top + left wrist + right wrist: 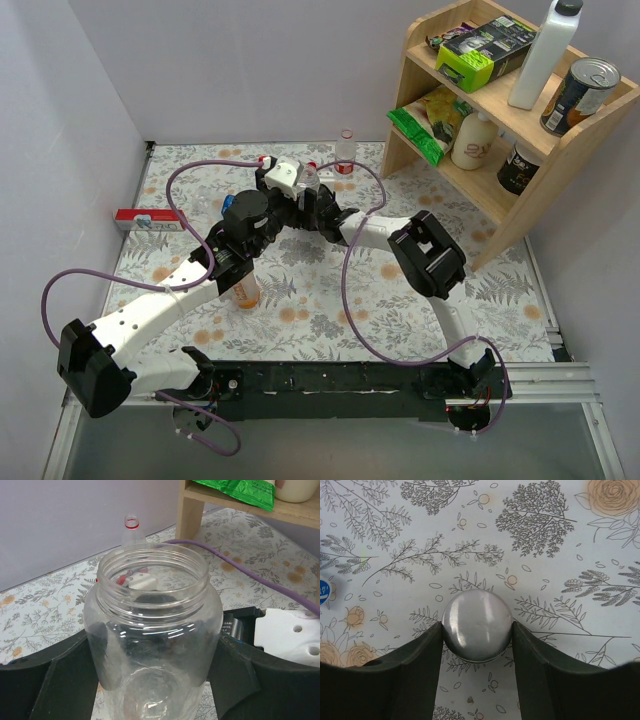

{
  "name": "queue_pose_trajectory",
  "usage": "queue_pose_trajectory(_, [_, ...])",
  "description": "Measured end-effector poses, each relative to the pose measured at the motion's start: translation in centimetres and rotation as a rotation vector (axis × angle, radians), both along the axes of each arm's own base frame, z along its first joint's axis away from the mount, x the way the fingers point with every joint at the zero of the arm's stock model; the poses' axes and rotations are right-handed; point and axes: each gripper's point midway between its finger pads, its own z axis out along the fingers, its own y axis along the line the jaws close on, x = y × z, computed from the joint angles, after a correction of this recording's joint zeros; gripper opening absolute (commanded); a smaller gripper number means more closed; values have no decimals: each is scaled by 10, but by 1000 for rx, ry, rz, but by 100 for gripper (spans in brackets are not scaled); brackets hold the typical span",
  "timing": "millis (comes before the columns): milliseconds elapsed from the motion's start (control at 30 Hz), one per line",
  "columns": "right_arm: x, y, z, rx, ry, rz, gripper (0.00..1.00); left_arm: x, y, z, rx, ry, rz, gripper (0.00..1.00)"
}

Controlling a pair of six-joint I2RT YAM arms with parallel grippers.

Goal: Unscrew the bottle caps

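Observation:
My left gripper point(152, 680) is shut on the squat clear bottle point(150, 625), which stands upright with its mouth open and no cap on it. My right gripper point(477, 630) is shut on the wide silver-white cap point(477, 622) and holds it above the floral cloth. In the top view both grippers meet at the back middle of the table, the left gripper point(266, 202) beside the right gripper point(298, 186). A red cap point(121, 578) and a white cap point(144, 583) lie behind the squat bottle. The clear red-label bottle point(345, 150) stands uncapped at the back. The orange-liquid bottle point(243, 290) stands under my left arm.
A wooden shelf point(560, 160) with a tall white bottle point(545, 50), cans and packets stands at the back right. A red box point(145, 220) lies by the left wall. A purple cable point(250, 572) crosses the cloth. A blue round thing point(323, 591) shows at the right wrist view's left edge.

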Motion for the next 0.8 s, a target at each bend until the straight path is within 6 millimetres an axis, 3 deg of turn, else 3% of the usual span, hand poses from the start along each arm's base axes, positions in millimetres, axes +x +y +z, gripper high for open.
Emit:
queue_pose_trajectory(233, [11,-9,1,19,13,-5,68,0,0,0,0,0,0,46])
queue_pose_trajectory(433, [13,-3,3,47,17,65,82,0,0,0,-1,0,-1,46])
queue_pose_trajectory(667, [9,2,7,80,3,152,90,-1,-1,0,-7,1,-9,46])
queue_pose_trajectory(800, [-9,-12,8,80,18,186,91,-4,0,1,-14,-2,-15,46])
